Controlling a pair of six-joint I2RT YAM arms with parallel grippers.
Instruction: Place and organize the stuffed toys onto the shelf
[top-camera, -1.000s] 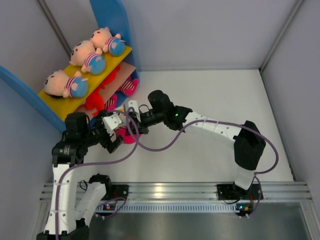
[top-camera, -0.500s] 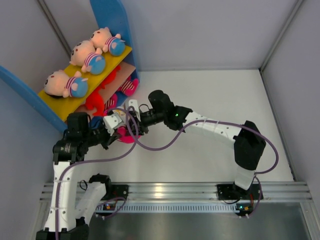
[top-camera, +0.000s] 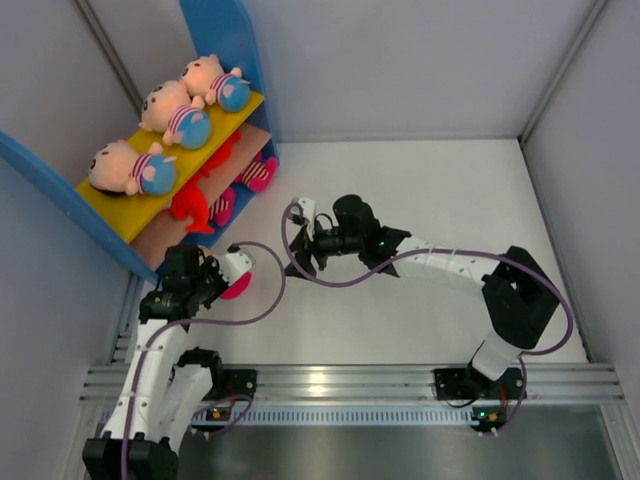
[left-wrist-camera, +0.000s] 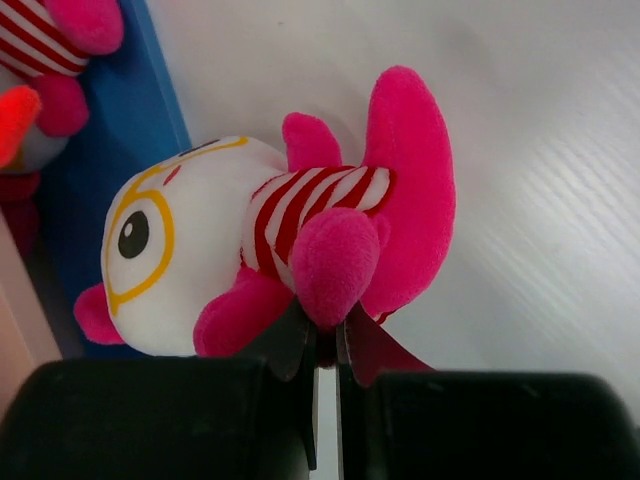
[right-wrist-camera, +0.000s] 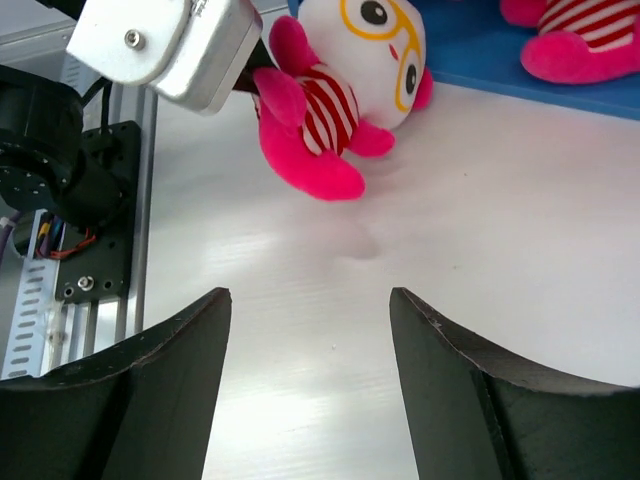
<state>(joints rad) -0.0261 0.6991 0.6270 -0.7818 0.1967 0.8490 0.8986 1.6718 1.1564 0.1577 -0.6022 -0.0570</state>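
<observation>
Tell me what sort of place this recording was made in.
Probably a lab robot cell: a white table walled by plain grey panels, an aluminium mounting rail, and a toy shelf as prop.

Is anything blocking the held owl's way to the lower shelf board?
Nothing visible does. The owl, in the left gripper, is beside the open front of the shelf; red creatures sit further along the lower board.

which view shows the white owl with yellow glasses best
Left wrist: the owl fills the frame, face and striped belly clear. Right wrist shows it smaller, pinched by the left end effector. Top external shows only a pink sliver.
</observation>
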